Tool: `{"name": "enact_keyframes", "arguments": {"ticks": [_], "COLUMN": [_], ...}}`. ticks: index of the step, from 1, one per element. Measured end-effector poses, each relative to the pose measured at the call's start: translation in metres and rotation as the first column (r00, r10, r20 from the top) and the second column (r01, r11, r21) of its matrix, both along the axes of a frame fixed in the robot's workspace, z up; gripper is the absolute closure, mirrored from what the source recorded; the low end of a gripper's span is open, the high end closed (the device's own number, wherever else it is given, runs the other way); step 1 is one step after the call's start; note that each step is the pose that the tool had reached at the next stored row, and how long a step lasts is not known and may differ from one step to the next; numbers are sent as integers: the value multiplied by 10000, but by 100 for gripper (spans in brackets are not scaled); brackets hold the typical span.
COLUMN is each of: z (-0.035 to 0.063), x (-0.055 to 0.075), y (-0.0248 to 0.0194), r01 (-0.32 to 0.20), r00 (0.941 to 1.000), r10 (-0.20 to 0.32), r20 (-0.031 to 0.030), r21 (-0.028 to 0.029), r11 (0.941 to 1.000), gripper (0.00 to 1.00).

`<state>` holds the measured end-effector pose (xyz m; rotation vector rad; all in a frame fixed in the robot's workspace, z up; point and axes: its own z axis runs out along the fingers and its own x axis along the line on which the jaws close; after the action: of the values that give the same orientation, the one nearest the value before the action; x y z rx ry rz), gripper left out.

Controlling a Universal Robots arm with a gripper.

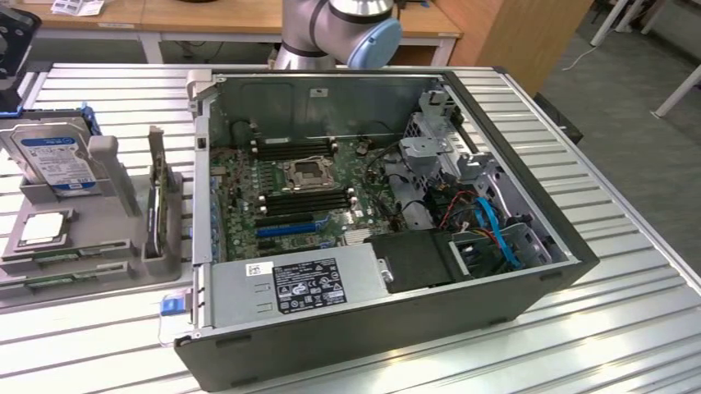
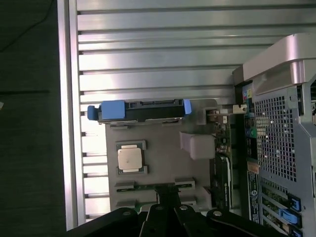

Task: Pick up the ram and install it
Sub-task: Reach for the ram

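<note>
Right under the wrist camera, the gripper (image 2: 168, 193) has its dark fingers clenched together with nothing between them. Their tips overlap the ram (image 2: 143, 187) in this view, though whether they touch it or hang above it I cannot tell. The green stick stands on its long edge in a grey tray (image 2: 163, 143), between two end clips. Beyond it in the same tray sits the square silver CPU (image 2: 131, 158), then the hard drive (image 2: 140, 111) with blue brackets. In the exterior view the tray stands on the slatted table (image 1: 613, 246), at the exterior view's left of the open computer case (image 1: 383, 328).
</note>
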<state>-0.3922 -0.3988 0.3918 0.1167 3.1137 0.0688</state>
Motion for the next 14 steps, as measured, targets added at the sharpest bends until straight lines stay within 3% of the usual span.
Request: {"name": "enact_keyframes", "arguments": {"ticks": [14], "z": [-1], "x": [-77], "y": [0], "r01": [0], "r00": [10000], "r10": [0], "r20": [0], "r21": [1], "r11": [10000], "gripper": [90]}}
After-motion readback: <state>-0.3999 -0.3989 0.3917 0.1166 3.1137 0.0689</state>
